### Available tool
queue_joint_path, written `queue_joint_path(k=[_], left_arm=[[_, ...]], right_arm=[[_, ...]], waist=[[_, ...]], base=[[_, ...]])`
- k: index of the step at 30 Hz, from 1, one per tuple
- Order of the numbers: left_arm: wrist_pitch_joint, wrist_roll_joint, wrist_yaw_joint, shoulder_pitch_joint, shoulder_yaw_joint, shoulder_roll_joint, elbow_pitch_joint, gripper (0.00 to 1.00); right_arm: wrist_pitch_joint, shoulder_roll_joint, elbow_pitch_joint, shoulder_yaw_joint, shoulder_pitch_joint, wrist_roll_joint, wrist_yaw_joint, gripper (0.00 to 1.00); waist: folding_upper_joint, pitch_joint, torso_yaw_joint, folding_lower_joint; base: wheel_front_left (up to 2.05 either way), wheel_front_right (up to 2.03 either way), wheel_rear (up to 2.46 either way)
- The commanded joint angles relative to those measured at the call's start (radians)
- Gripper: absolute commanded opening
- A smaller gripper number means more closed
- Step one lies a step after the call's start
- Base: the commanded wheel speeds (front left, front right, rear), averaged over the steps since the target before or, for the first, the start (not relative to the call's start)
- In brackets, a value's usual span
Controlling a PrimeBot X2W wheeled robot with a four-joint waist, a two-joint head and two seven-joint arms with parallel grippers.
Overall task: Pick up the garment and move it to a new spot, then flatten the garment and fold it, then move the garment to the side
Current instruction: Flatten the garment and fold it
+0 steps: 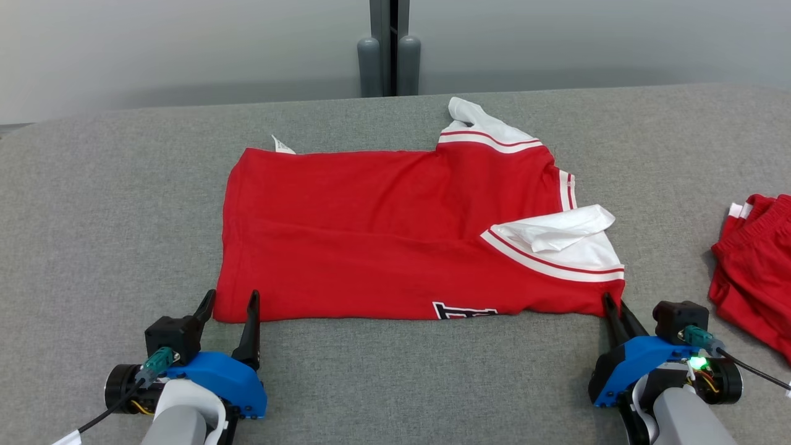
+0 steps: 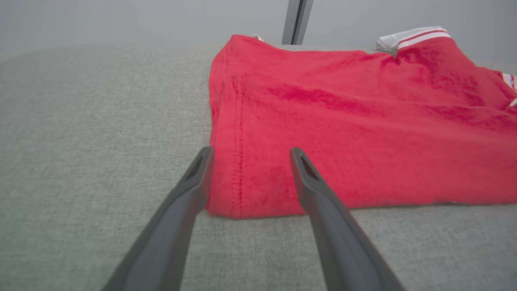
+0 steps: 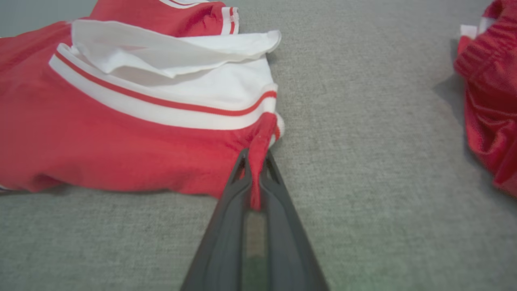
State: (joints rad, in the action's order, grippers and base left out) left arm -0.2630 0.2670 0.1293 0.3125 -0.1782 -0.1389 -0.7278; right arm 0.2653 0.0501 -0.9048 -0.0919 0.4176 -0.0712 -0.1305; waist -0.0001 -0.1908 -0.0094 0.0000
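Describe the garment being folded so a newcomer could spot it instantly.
Start at the middle of the grey table. The red shirt lies spread flat there, its near right corner pinched by the right end effector. Unlike the crumpled red garment at the right edge, it has broad white sleeves trimmed with red stripes.

Left hand [image 1: 232,295] low, fingers spread wide, right hand [image 1: 612,301] fingers pinched shut

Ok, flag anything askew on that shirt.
The red shirt isn't flat: its near white sleeve lies crumpled back over the body, the far sleeve is bunched, and a label pokes out at the far edge. The right claw pinches the near right corner.
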Motion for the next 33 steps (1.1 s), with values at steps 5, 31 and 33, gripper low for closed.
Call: queue_joint_path(k=[5, 31, 33], left_arm=[[-0.003, 0.033, 0.002, 0.002, -0.024, -0.012, 0.000, 1.00], [0.078, 0.187, 0.002, 0.083, -0.108, 0.000, -0.250, 0.00], [0.065, 0.198, 0.002, 0.079, -0.117, -0.003, -0.241, 0.00]], right_arm=[[-0.001, 0.002, 0.030, 0.022, 0.004, -0.007, -0.001, 0.00], [-0.001, 0.002, 0.116, 0.058, -0.008, -0.025, -0.001, 0.00], [-0.001, 0.002, 0.123, 0.055, -0.014, -0.031, -0.001, 0.00]], waist=[[0.0001, 0.008, -0.009, 0.0000], [0.0001, 0.025, -0.032, 0.0000], [0.0001, 0.031, -0.030, 0.0000]], base=[[0.00, 0.00, 0.00], [0.00, 0.00, 0.00], [0.00, 0.00, 0.00]])
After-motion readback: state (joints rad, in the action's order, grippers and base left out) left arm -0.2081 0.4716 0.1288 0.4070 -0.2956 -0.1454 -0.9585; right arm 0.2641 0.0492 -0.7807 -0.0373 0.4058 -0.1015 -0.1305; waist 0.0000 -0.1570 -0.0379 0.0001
